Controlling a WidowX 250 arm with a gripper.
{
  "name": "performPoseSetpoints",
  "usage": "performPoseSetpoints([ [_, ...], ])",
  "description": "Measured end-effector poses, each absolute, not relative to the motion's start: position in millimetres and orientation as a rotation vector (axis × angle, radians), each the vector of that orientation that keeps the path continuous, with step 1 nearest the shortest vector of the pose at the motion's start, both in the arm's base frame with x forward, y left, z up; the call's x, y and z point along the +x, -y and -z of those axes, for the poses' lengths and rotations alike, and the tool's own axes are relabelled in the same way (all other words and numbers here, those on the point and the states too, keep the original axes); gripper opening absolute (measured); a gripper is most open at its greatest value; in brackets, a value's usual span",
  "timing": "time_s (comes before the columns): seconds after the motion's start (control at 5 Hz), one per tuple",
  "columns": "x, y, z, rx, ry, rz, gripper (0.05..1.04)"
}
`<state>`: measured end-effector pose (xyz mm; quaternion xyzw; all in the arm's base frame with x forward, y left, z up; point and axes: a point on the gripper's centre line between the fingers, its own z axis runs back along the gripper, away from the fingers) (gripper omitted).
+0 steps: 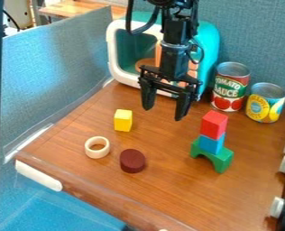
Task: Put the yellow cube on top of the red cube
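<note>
Above the far middle of the wooden table (163, 189), find the black gripper (164, 113) pointing down; jaws spread apart with nothing between them, so ready to take a thing rather than set one down. Left of the gripper and nearer, see the yellow cube (122, 120) on the bare wood, apart from its neighbours; room enough, by the look of it, to close on opposite sides. To the right, see the red cube (213, 125) on the blue cube (212, 143), and under both the green arch (222, 160); probably so stacked to make a small tower, with a flat red top as landing place. Nearer on the left, note the cream ring (97, 154) and dark red cylinder (132, 161); no part in this job, but worth avoiding on the way down. Stacking not yet done; next, most likely, a move left and down, then a grip, lift and carry to the right. Beware a low approach or hard push at the tower — narrow, perhaps merely balanced, and easily toppled; best to lower squarely, then let go gently.
</note>
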<state>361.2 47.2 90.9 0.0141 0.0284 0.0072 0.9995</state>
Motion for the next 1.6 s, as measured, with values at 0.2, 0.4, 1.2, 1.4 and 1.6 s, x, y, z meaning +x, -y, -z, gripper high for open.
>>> performPoseSetpoints([
  [0.2, 357.6, -46.2, -75.5, 0.022, -0.106, 0.000, 1.000],
  [0.4, 349.7, -68.5, -76.4, 0.012, -0.138, -0.067, 1.000],
  [1.2, 355.4, -125.7, -69.3, -0.028, -0.112, -0.220, 1.000],
  [1.4, 362.8, -135.4, -76.5, -0.026, -0.060, -0.261, 1.000],
  [1.6, 361.6, -144.3, -62.0, -0.049, -0.082, -0.309, 1.000],
])
